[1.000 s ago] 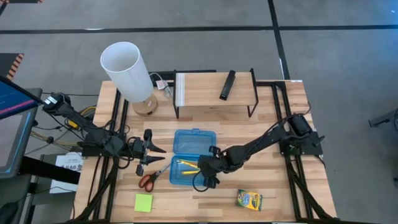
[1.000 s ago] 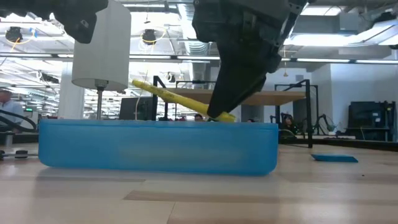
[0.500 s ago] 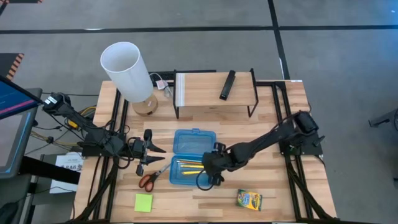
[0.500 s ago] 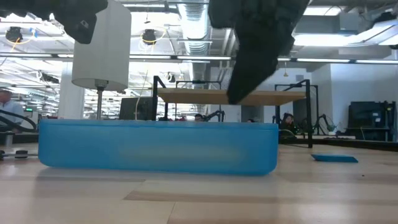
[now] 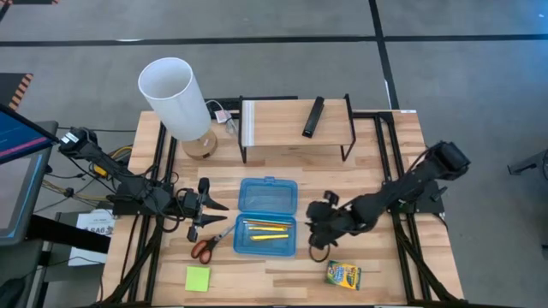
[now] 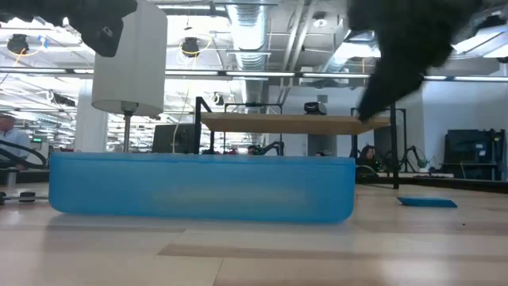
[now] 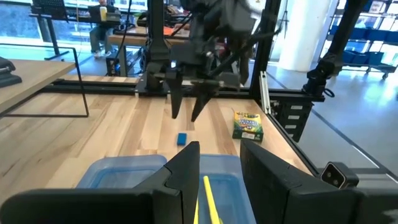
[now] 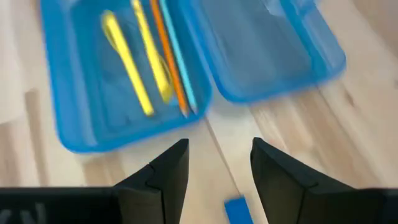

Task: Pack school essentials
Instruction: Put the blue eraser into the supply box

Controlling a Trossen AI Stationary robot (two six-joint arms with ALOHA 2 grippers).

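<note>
The blue case [image 5: 266, 217] lies open in the table's middle, with yellow, orange and teal pencils [image 8: 166, 59] in its near half. My right gripper [image 5: 315, 238] hangs open over the bare wood just right of the case, above the small blue eraser [image 8: 235, 210]. My left gripper [image 5: 211, 214] waits level at the case's left, open, with nothing between its fingers. The orange-handled scissors [image 5: 210, 242] and the lime-green sticky pad [image 5: 198, 278] lie at the near left. The crayon box [image 5: 343, 275] lies at the near right.
A white lamp [image 5: 175, 96] stands at the far left. A wooden shelf on black legs [image 5: 295, 121] at the far middle carries a black stapler [image 5: 313, 116]. Bare wood lies between the case and the table's right edge.
My right gripper has let go of a yellow pencil, which now lies in the case with the others. It has then risen and drawn away from the case toward the table's right edge, turning as it went.
</note>
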